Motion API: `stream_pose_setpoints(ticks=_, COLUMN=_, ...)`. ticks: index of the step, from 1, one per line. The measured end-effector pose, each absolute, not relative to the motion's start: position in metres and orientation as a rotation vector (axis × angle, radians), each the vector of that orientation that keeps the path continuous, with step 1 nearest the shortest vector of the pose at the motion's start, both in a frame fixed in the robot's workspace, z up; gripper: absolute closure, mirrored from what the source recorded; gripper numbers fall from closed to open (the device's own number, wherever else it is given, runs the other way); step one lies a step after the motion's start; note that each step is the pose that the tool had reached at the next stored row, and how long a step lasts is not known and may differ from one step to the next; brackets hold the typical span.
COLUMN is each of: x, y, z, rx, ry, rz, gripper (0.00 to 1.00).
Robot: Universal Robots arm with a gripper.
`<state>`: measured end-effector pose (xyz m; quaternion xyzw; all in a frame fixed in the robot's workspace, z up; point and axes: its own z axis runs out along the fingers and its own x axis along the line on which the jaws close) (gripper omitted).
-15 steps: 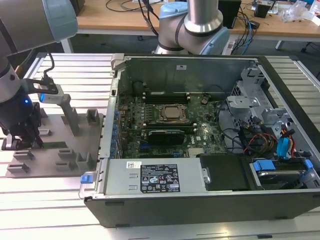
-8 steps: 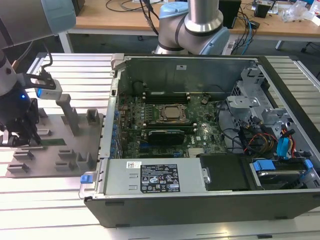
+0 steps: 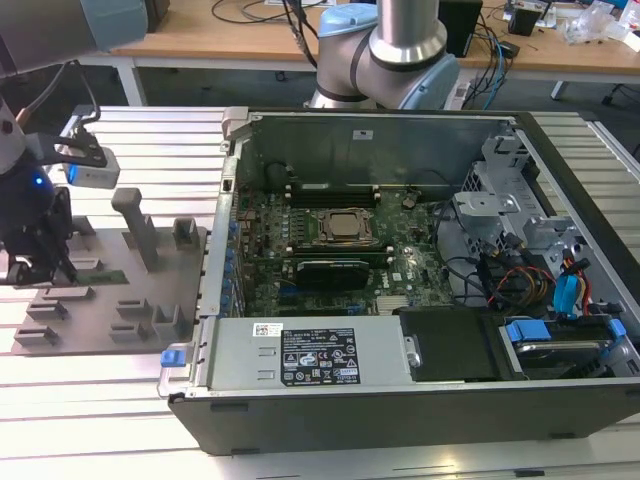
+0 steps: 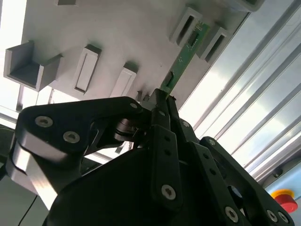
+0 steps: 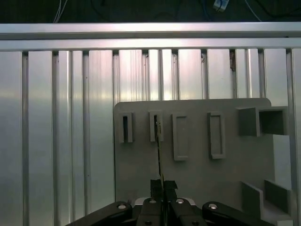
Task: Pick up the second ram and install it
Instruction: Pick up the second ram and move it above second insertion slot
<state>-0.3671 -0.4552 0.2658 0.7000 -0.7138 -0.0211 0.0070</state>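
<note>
The second ram [image 4: 184, 56] is a thin green stick whose far end is free in the air above the grey holder plate [image 4: 117, 33]. Its near end runs between the black fingers of my gripper [image 4: 164, 96], which is shut on it. In the first wrist view the second ram [image 5: 159, 150] appears edge-on, from over a slot down to my gripper [image 5: 162, 184]. At the exterior view's left, my gripper [image 3: 30, 268] is low over the holder plate [image 3: 100, 320], with the green second ram [image 3: 105, 273] beside it.
An open computer case [image 3: 400, 400] lies at the exterior view's middle and right, with its green motherboard [image 3: 400, 270] and CPU socket [image 3: 345, 227] exposed. Grey holder blocks [image 3: 135, 225] stand up from the plate. The slotted aluminium table [image 5: 70, 117] lies around it. A red button [image 4: 284, 197] is nearby.
</note>
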Motion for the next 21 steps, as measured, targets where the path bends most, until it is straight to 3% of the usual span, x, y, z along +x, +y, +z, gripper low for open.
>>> stream_pose_setpoints(ticks=21, x=-0.367, y=-0.455, z=0.313, rx=2.189, ry=-2.233, rz=-0.066, gripper=0.86)
